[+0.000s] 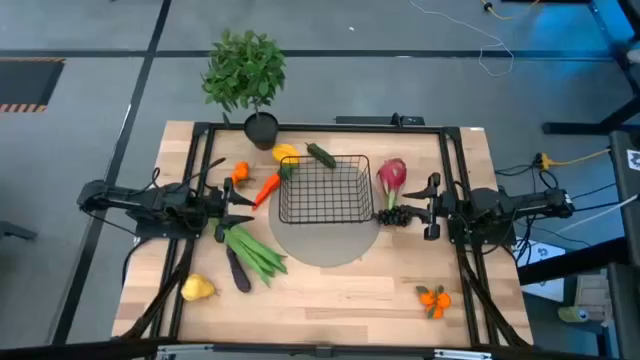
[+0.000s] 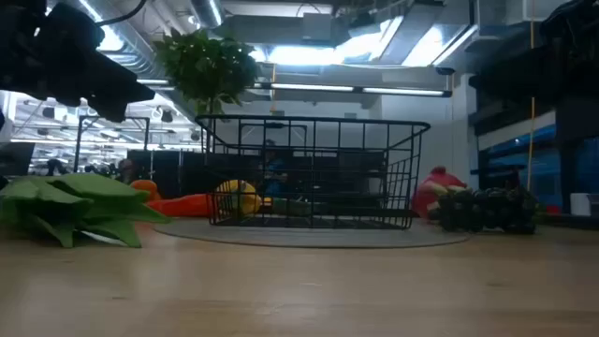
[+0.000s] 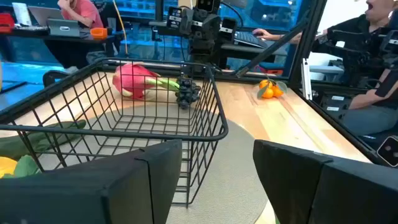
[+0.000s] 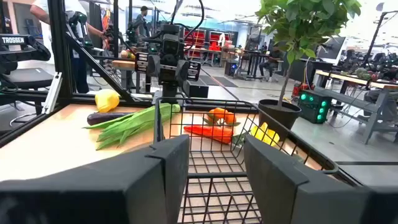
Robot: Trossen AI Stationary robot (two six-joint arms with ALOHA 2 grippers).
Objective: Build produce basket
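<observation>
The basket [image 1: 324, 190] sits on a grey round mat [image 1: 325, 243] at mid-table and appears empty, though the mesh makes that hard to confirm, so the task has barely begun. All the produce lies around it: green stalks [image 1: 252, 251], eggplant [image 1: 237, 269], pear [image 1: 197, 289], carrot [image 1: 266, 188], dragon fruit [image 1: 392, 175], grapes [image 1: 391, 215] and oranges [image 1: 434, 298]. The left gripper [image 1: 236, 206] and the right gripper [image 1: 405, 210] flank the basket, each with fingers spread and holding nothing.
</observation>
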